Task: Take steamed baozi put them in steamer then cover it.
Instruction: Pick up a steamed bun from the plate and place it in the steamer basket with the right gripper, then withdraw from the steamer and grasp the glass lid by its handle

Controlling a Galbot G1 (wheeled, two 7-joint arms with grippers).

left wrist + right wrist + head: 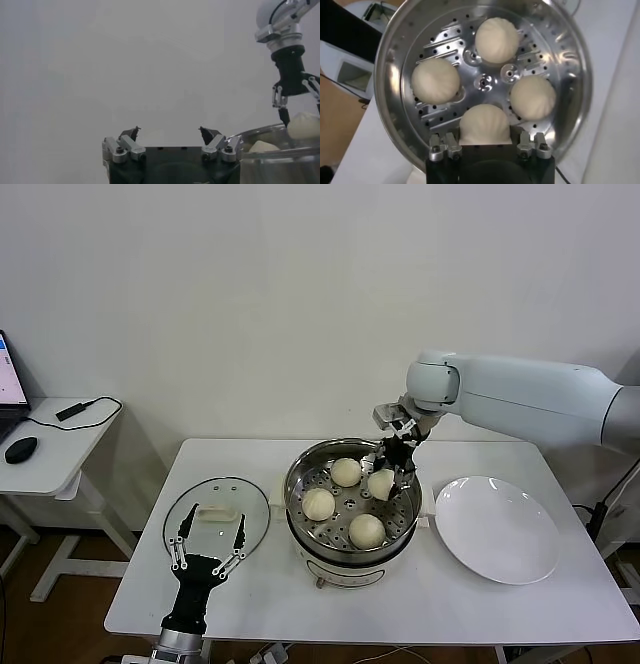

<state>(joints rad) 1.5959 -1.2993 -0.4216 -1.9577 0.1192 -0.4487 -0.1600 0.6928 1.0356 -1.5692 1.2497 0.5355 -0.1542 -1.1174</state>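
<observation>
A: White table (480, 604) against a plain pale wall (300, 284); what is the right gripper (392, 476) doing?

B: It hangs inside the steamer (300, 484), at the side nearer the plate, closed on 1 bun (381, 483). From the right wrist camera its fingers (445, 147) sit either side of that bun (485, 125), which is at or just above the tray; I cannot tell whether it rests there.

A: And the other buns?

B: 3 lie on the perforated tray (485, 82): 1 at the back (346, 472), 1 toward the lid side (319, 503), 1 at the front (367, 530). With the held 1, they form a ring around the tray's middle.

A: Which way do they point?

B: They are round, so no long axis shows. All 4 sit domed side up; faint pleats show on the held bun.

A: The steamer itself?

B: It stands upright near the table's middle, mouth up and uncovered, on a white base (340, 569).

A: The left gripper (207, 544)?

B: It is raised well above the table, near the front edge, fingers spread wide, holding nothing, just in front of the glass lid (216, 514). That lid lies flat on the table left of the steamer.

A: Anything else?

B: 1 white plate (497, 529) lies to the steamer's right. Off to the left stands a small side table (55, 449) with a black mouse (20, 449) and a cable (75, 411).
</observation>
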